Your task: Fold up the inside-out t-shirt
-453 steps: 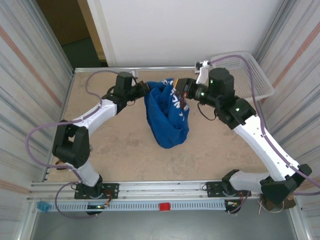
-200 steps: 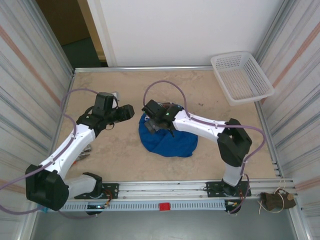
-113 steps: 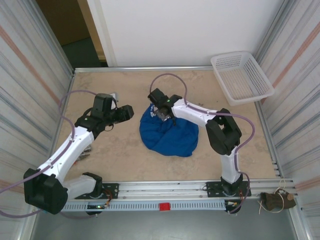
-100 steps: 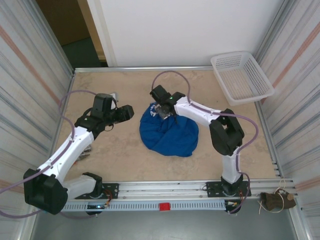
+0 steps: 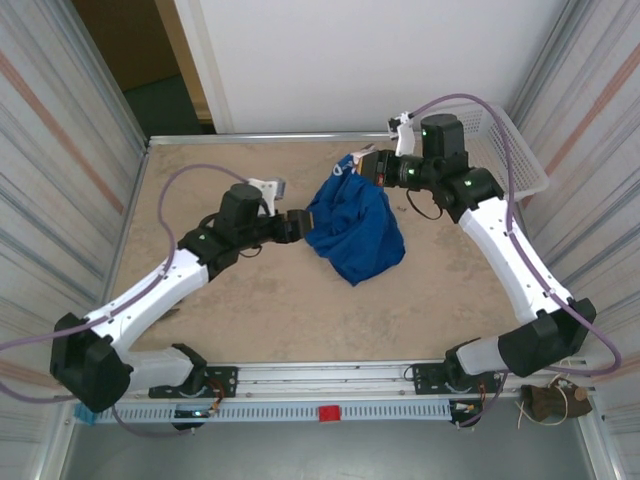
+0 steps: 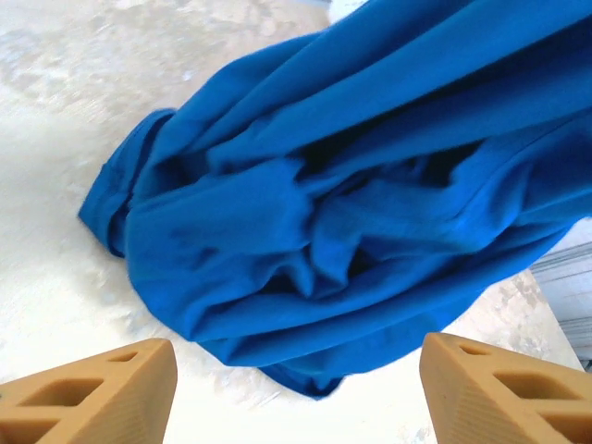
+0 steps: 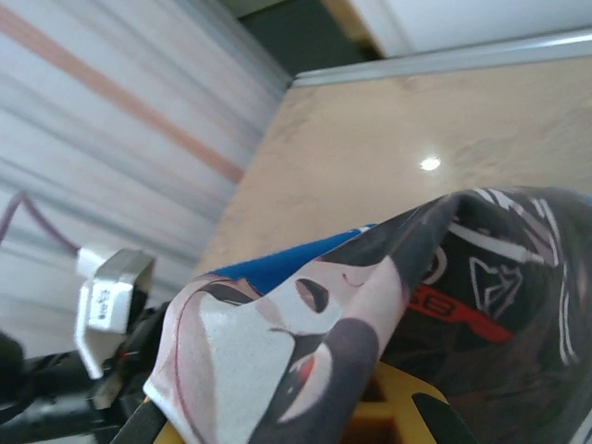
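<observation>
We see a royal-blue soft cloth short-sleeved t-shirt hanging in a crumpled bunch over the far middle of the beige table; we cannot tell whether its lowest fold touches the surface. The right gripper holds it up by a far top edge, jaws closed tight on the cloth. In the right wrist view the dark multicoloured graphic print drapes over its yellow fingers. The left gripper sits just beside the shirt's left side, its tan fingers spread wide with nothing between them. A white plastic lattice basket stands at the far right corner. As we judge it, the pinch takes little fabric, so the shirt's weight could slip it free. The left jaws could also close on several bunched layers rather than one hem, and a pull would then twist the shirt instead of spreading it.
</observation>
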